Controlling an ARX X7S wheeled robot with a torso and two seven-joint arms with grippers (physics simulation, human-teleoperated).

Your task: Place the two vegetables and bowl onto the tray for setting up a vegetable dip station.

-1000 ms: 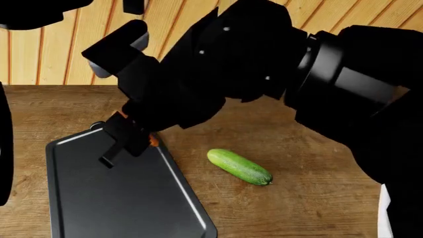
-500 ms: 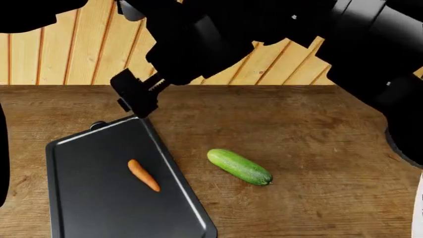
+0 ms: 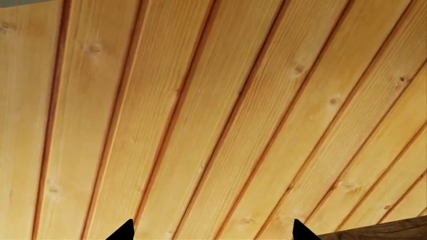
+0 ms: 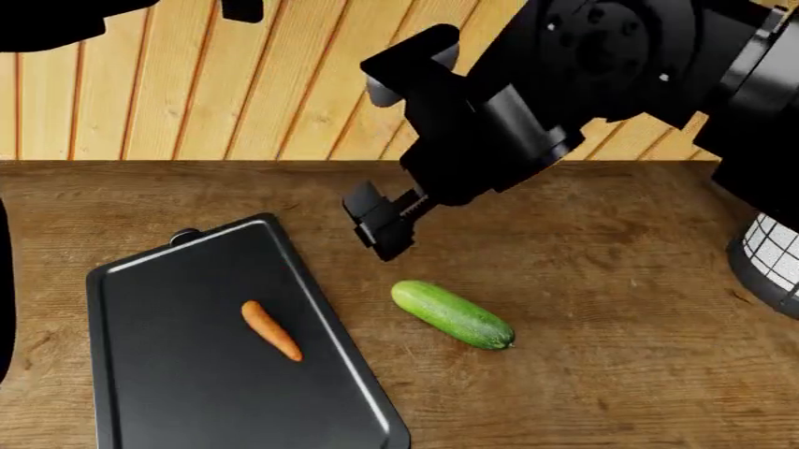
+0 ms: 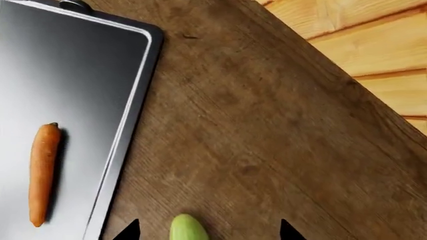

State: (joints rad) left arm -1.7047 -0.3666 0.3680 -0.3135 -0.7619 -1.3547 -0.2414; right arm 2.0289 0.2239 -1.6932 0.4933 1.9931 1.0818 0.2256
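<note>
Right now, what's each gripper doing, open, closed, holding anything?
Left gripper: open, empty, facing the wall.
Right gripper: open, empty, above the cucumber.

**Desk and what is lying on it**

I am looking at a brown wooden desk [image 4: 600, 281] with visible grain, backing onto a pale plank wall [image 4: 150, 103]. The dark tray [image 4: 187, 374] is sitting flat on its left part, skewed to the desk edge. The cucumber [image 4: 452, 314] is lying on the bare wood just beside the tray's right rim, apart from it.
</note>
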